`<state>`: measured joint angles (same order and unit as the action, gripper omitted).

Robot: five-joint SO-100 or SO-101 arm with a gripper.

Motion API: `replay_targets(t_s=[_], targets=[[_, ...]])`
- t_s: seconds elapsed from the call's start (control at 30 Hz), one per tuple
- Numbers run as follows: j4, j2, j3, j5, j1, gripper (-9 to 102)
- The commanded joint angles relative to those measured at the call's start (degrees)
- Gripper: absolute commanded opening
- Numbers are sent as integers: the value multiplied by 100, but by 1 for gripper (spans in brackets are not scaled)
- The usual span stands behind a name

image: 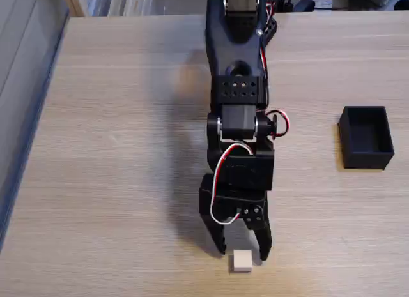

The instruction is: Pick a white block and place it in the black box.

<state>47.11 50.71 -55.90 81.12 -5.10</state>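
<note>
I'm holding the hand spread open right at the white block, which is lying on the desk just past the fingertips, toward the bottom edge of the fixed view, centred on the gap (a cube, so no long axis). The black box is sitting well apart from the block, up and to the right.

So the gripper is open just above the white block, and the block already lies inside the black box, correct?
Not quite. The fixed view shows the white block on the bare table, far from the black box. The gripper is indeed open just above it.
</note>
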Motion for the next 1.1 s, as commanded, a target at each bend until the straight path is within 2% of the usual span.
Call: replay_targets(t_s=[0.0,0.37,0.5,0.67,0.9,1.07], targets=[[-26,-53,413,18,35,29],[88,-334,791,62,97,27],[114,-378,835,70,114,22],[123,-378,861,44,167,5],[264,-264,826,62,193,2],[79,519,-132,123,149,1]])
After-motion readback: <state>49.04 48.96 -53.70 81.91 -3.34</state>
